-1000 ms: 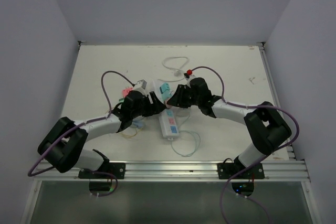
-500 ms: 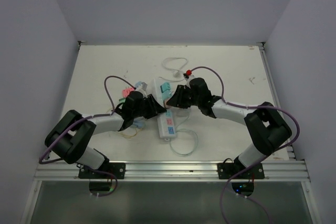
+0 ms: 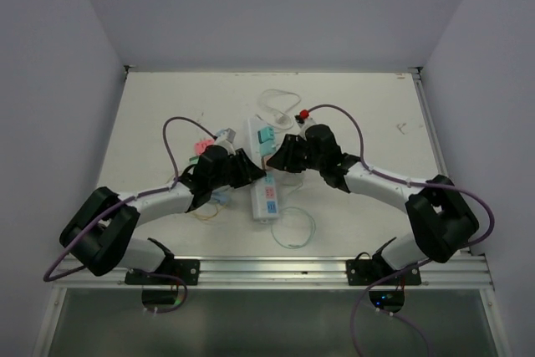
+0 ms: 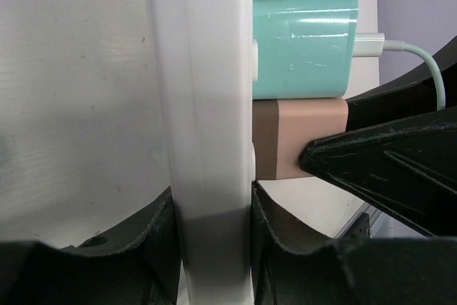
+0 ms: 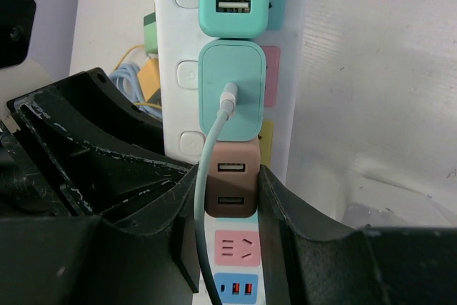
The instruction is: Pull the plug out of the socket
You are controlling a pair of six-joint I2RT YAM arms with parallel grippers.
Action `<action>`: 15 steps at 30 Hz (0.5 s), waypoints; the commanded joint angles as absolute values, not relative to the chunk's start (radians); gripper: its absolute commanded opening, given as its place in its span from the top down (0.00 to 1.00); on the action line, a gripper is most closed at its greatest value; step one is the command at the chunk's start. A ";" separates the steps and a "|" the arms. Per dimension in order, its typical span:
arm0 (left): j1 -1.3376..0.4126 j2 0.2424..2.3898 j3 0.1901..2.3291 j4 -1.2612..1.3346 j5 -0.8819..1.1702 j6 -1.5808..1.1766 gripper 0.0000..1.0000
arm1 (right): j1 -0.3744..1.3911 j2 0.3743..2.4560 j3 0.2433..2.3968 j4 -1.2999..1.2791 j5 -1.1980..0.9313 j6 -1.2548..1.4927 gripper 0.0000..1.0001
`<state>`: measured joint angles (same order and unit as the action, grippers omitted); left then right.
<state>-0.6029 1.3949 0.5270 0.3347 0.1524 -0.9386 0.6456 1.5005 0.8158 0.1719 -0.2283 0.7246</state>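
Brown plug [image 5: 230, 187] pinched by right hand [image 5: 227, 205], left hand [image 4: 213, 248] clamping power strip [image 4: 203, 105]

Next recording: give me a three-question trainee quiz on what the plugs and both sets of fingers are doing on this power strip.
1. True or false: the right gripper has its fingers on either side of the brown plug.
2. What does the left gripper clamp? A) the white power strip B) the teal plug with the cable C) a loose cable
3. Fill in: the white cable runs into the ____ plug beside the brown one.

Key: 1 true; 2 A; 3 teal
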 commanded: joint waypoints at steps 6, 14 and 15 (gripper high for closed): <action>-0.589 1.313 0.564 0.172 -0.084 -0.851 1.00 | 0.643 1.319 0.802 0.173 -0.175 0.692 1.00; -0.589 1.273 0.604 0.109 -0.159 -0.822 1.00 | 0.635 1.269 0.767 0.156 -0.175 0.684 1.00; -0.589 1.273 0.604 0.106 -0.166 -0.818 1.00 | 0.637 1.263 0.765 0.155 -0.170 0.683 1.00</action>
<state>-0.6369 1.2903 0.5888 0.2192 0.1055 -0.8787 0.6518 1.3521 0.7738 0.1558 -0.1917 0.7132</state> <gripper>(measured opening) 0.393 0.338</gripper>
